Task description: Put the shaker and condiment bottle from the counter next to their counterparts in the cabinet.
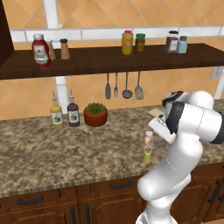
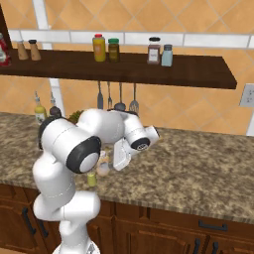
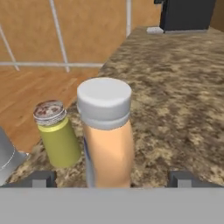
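Gripper (image 3: 112, 179) spread wide around the condiment bottle (image 3: 108, 135), not pinching yet
One bottle and one shaker (image 3: 56, 136) close together near the counter (image 3: 183, 100) front edge; open granite behind.

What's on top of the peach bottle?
A white cap sits on top of the peach bottle, and nothing rests on that. The bottle stands on the counter beside the shaker. Its base is cut off from the hand view.

Two base views behind arm, sharing counter (image 1: 65, 148), hand view close, looking along it
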Robot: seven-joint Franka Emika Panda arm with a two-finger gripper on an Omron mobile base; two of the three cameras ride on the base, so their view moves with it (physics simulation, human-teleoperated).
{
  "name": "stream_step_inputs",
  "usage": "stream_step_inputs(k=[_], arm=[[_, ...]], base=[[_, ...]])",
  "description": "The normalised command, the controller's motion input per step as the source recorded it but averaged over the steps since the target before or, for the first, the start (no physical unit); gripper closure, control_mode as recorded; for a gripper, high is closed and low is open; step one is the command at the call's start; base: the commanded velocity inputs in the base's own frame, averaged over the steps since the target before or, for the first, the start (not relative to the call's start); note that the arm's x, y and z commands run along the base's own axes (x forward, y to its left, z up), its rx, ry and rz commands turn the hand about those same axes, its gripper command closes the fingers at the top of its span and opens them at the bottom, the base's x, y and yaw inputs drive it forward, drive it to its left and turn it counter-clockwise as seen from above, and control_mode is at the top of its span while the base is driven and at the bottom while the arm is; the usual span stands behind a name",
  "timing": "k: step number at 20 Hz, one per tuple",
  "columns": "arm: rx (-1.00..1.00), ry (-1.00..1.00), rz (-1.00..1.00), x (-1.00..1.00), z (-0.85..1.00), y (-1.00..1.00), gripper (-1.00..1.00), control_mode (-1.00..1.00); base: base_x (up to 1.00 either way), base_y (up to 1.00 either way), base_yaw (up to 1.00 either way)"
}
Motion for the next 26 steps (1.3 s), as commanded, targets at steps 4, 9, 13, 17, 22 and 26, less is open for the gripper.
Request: stream_step_inputs(k=[4, 9, 13, 17, 22, 26], arm=[[0.11, 0.08, 0.03, 0.07, -0.09, 0.11, -1.0, -1.0], [0.1, 0.09, 0.03, 0.02, -0.15, 0.2, -1.0, -1.0], [0.1, 0.08, 0.03, 0.0, -0.21, 0.28, 1.0, -1.0], [0.01, 0.04, 0.0, 0.0, -0.07, 0.12, 1.0, -1.0], [0.0, 0.07, -0.2, 0.01, 0.29, -0.05, 1.0, -1.0], [0.0, 0.07, -0.32, -0.04, 0.58, -0.34, 1.0, -1.0]], base=[[0.0, 0.0, 0.0], [0.0, 0.0, 0.0], [0.0, 0.0, 0.0], [0.0, 0.0, 0.0], [0.0, 0.0, 0.0], [0.0, 0.0, 0.0]])
